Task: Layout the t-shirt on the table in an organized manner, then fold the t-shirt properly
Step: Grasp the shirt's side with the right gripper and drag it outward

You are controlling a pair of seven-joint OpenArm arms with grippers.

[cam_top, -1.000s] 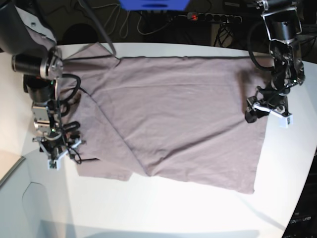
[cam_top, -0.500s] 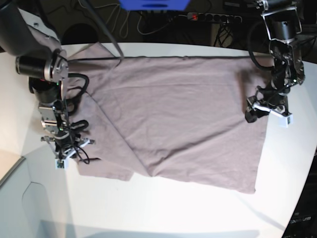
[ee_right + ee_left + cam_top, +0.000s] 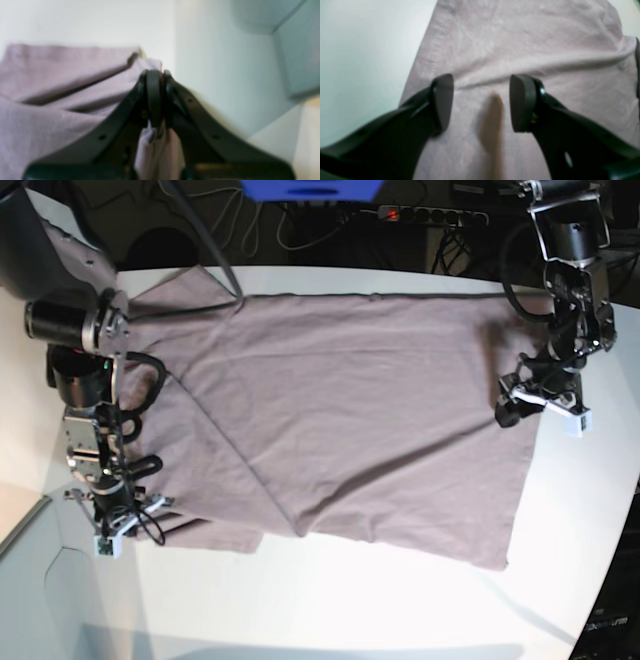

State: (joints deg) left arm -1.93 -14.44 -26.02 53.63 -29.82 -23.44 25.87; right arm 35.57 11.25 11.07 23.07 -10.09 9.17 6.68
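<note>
Two claws are at work on opposite ends of the t-shirt [image 3: 350, 410], which lies spread across the white tabletop [image 3: 330, 610], still skewed, with one side doubled over along a long diagonal crease. Your right claw [image 3: 155, 100] has its pads pressed together on a fold of the mauve fabric at the shirt's outer corner; in the right wrist view cloth hangs pinched between the jaws, right at the hem where it meets bare tabletop. In the base view that claw [image 3: 118, 525] sits at the near corner of the doubled-over side, so you have it where a pull outward would likely unfold that flap and square the garment.

Your left claw [image 3: 480, 102] stands with its pads apart, poised just above the cloth near the other edge — a low ridge of fabric runs across between the two pads, and nothing is gripped. From the base view it [image 3: 540, 402] hovers over the far side of the shirt, probably placed to pin or pinch that side as an anchor while the right arm draws its corner out.

Judging by the slanted lower hem and the overlapped side, you are in the laying-out step — folding has not begun.
</note>
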